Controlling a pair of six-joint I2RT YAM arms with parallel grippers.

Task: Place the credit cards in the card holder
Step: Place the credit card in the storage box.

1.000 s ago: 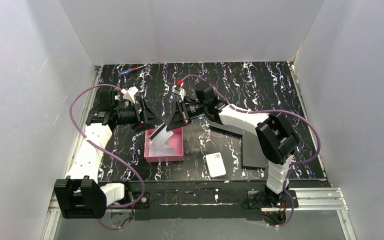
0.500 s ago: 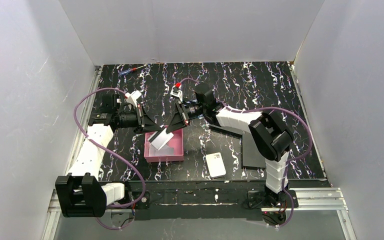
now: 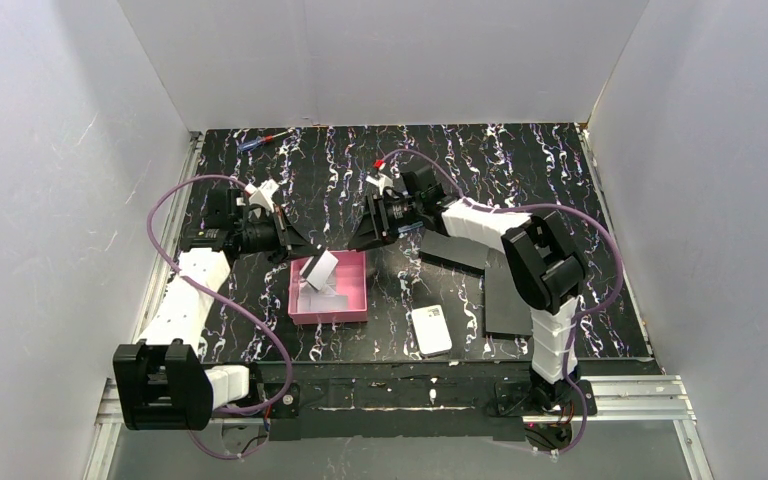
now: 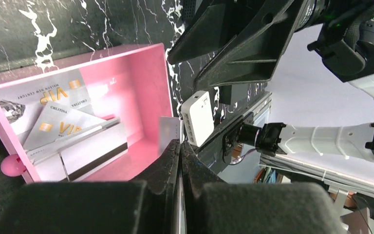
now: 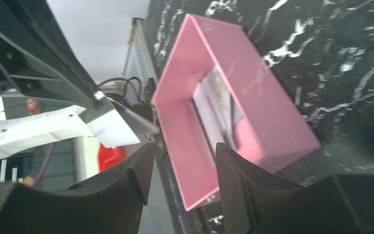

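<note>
Credit card (image 4: pixel 169 134) pinched between pressed-together left fingers (image 4: pixel 158 168); right fingers (image 5: pixel 121 195) spread apart, empty.

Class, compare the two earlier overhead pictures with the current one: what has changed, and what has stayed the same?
The card changed hands above the pink tray: the left gripper closed on it, while the right gripper opened, let go and drew back to the right. The tray, the white block and the black rectangles stayed put.
</note>
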